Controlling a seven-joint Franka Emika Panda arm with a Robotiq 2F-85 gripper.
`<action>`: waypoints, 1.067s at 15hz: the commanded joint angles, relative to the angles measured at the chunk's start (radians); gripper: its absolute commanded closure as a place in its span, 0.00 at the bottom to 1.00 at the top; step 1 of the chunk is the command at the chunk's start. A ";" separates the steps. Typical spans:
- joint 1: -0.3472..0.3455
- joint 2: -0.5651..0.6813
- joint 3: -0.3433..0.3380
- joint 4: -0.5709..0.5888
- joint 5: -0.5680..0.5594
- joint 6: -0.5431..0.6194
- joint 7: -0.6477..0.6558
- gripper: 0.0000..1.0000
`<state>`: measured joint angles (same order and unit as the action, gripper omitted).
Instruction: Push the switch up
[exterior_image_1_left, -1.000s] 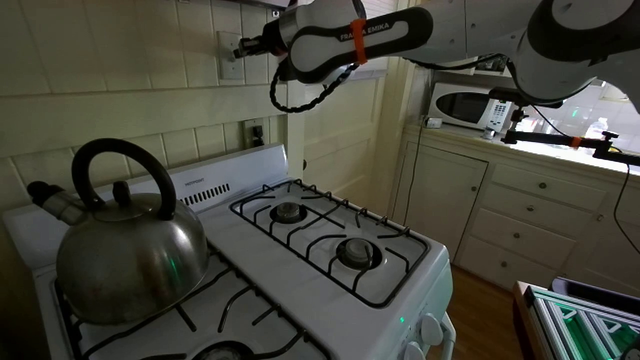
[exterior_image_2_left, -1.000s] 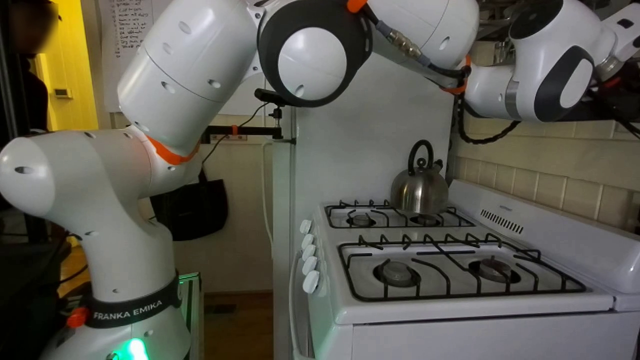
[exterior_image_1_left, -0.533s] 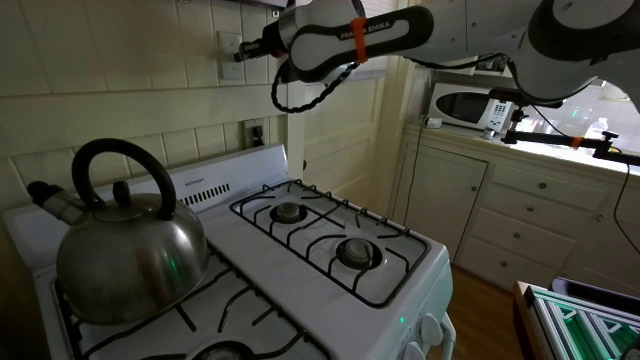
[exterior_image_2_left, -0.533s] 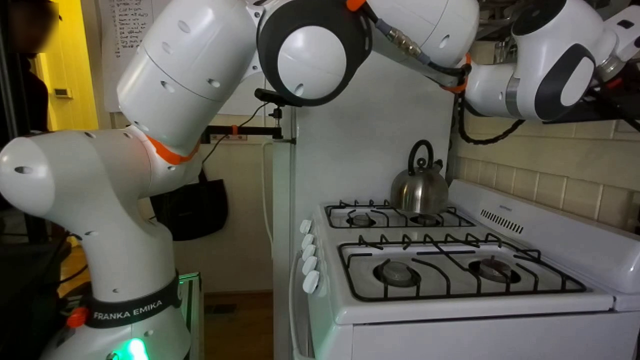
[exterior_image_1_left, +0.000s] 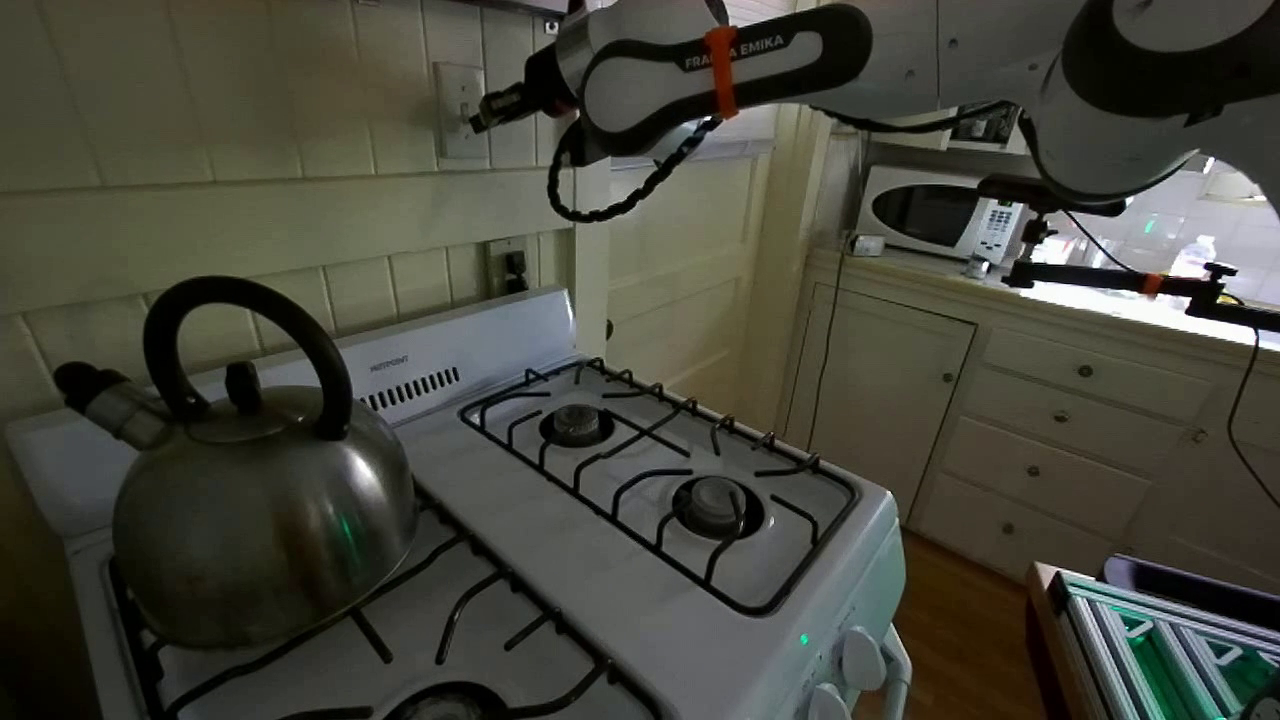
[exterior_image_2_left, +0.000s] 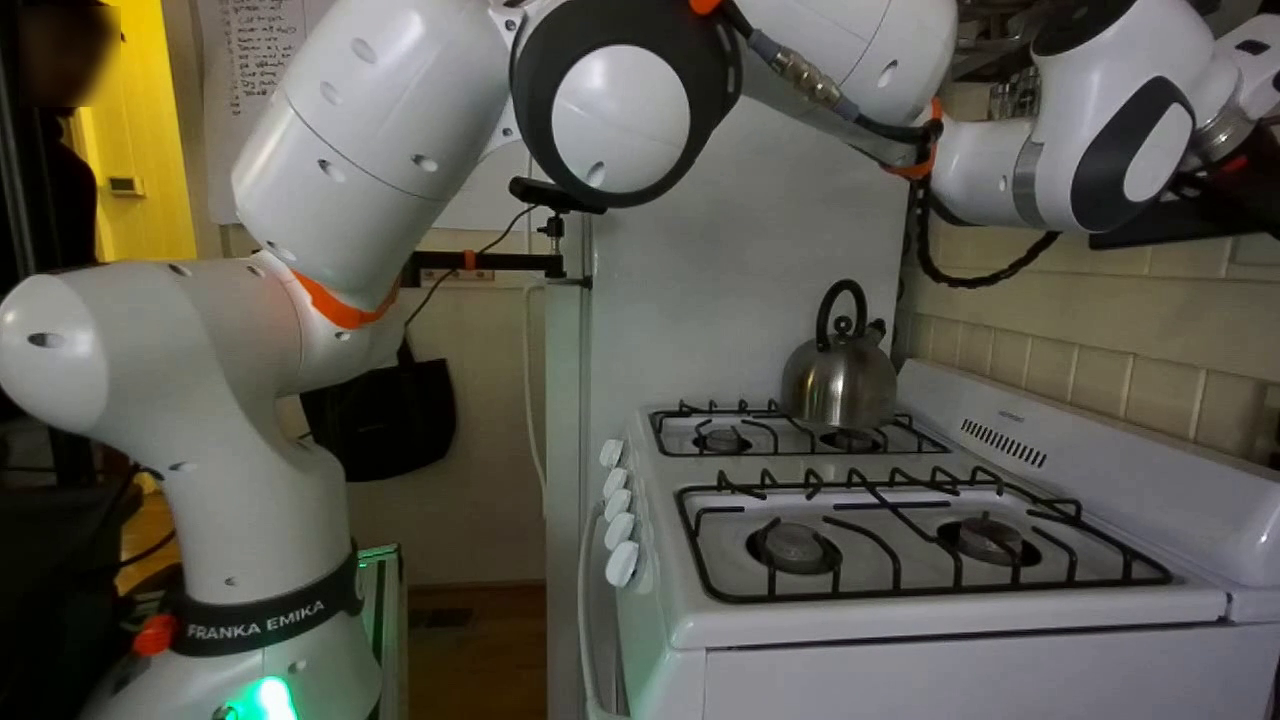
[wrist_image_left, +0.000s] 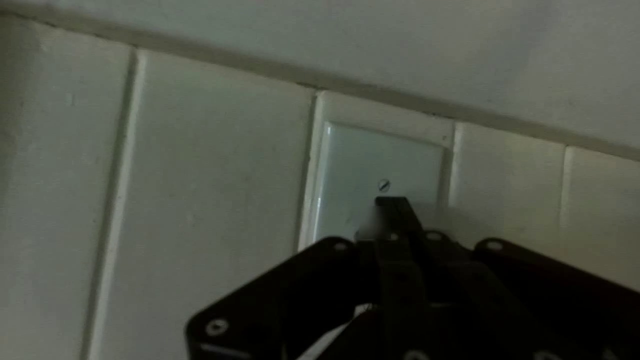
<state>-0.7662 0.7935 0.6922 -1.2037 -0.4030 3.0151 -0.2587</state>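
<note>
Moved since the earlier frame: end effector (exterior_image_1_left: 479, 121), black, its tip now lower in front of the switch (exterior_image_1_left: 456, 122); robot arm (exterior_image_1_left: 905, 55) shifted slightly with it.

End effector: fingers (wrist_image_left: 400, 216) together, tip slanting down toward the wall (exterior_image_1_left: 250, 100); overlaps the switch in the wrist view, contact cannot be told.

Switch: upright cream-white wall plate, directly before the end effector's tip; toggle (exterior_image_1_left: 464, 112) just beside the tip, its setting too small to tell; slotted screw (wrist_image_left: 384, 185) just beyond the tip in the wrist view.

Outlet (exterior_image_1_left: 497, 250): on the wall, below the end effector, black plug (exterior_image_1_left: 515, 272) inserted.

Stove (exterior_image_1_left: 520, 520): white, four burners, below the end effector.

Kettle (exterior_image_1_left: 260, 510): steel, black handle, upright on the stove in both exterior views; lower than the end effector and well apart.

Microwave (exterior_image_1_left: 925, 215): white, on a surface (exterior_image_1_left: 1090, 312), well apart from the end effector.
</note>
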 joint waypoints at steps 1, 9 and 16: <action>-0.014 -0.017 0.009 -0.011 -0.003 -0.039 -0.020 1.00; -0.022 -0.018 0.021 -0.012 0.001 -0.065 -0.043 1.00; -0.019 -0.018 0.017 -0.011 0.004 -0.063 -0.036 1.00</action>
<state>-0.7734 0.7881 0.6991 -1.2037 -0.4028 2.9797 -0.2871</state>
